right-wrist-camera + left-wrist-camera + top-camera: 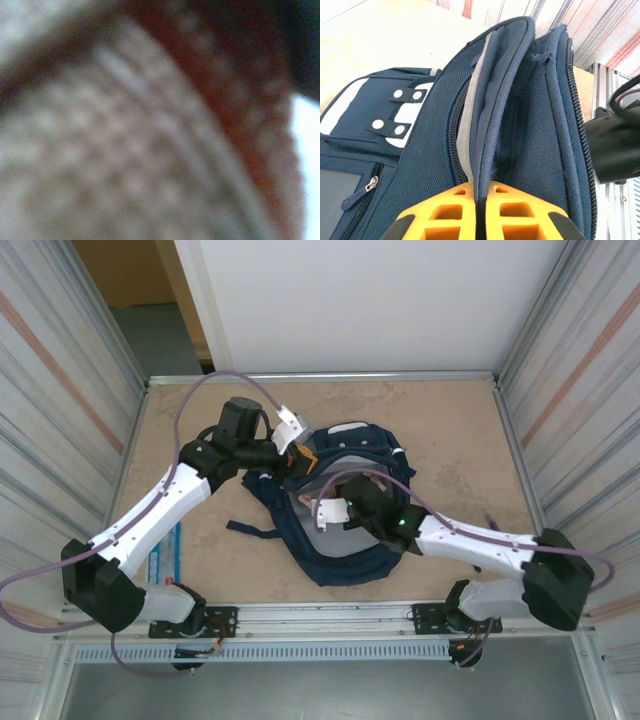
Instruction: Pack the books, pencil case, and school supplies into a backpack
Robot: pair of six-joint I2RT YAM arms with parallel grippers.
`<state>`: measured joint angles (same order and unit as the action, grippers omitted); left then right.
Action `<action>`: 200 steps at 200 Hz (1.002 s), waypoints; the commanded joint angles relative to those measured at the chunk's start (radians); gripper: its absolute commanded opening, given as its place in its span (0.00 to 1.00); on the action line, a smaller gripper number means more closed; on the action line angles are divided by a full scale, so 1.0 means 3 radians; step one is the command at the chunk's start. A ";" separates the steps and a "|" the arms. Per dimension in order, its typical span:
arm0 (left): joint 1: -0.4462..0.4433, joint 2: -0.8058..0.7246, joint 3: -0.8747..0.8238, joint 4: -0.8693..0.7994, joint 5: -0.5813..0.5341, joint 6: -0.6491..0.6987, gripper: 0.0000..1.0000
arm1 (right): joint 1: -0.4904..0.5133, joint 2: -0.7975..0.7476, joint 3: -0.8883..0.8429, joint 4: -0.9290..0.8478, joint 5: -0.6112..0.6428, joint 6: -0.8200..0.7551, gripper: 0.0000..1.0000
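At the mouth of the backpack [350, 565] we pinch its rim in the left gripper [480, 197]; the right gripper [328, 510], closed, sits inside, load unclear; next, release and withdraw

The backpack [530, 130] is navy blue with a fine mesh weave. It has a pale grey stripe along one seam, white patches dotted with silver snaps, and a flat grey square on its front. The left gripper [480, 200] has orange-yellow fingers [445, 215], while the left arm [155, 515] and right arm [480, 540] are white with black joints and mauve cables [225, 374]. The table [440, 430] is speckled sandy beige, and a light-blue oblong [173, 552] lies on it.
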<state>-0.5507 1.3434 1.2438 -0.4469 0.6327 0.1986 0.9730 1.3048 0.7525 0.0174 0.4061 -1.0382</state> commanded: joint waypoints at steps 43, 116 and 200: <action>0.0030 -0.0138 0.0205 0.0448 0.0407 -0.0089 0.00 | -0.0104 0.1004 0.0174 0.1221 0.0994 -0.0545 0.12; 0.0062 -0.0205 0.0023 0.0530 0.0189 -0.0157 0.00 | -0.0083 0.0866 0.0395 -0.0351 0.0072 0.0811 0.50; 0.0070 -0.0199 -0.0077 0.0644 0.0262 -0.0361 0.00 | -0.0256 -0.0489 -0.0195 -0.0792 -0.1295 0.3326 0.53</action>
<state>-0.5312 1.3277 1.2034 -0.3912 0.6456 0.1329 0.9321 1.2507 0.7868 -0.2325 0.1547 -0.4679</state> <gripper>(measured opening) 0.085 0.543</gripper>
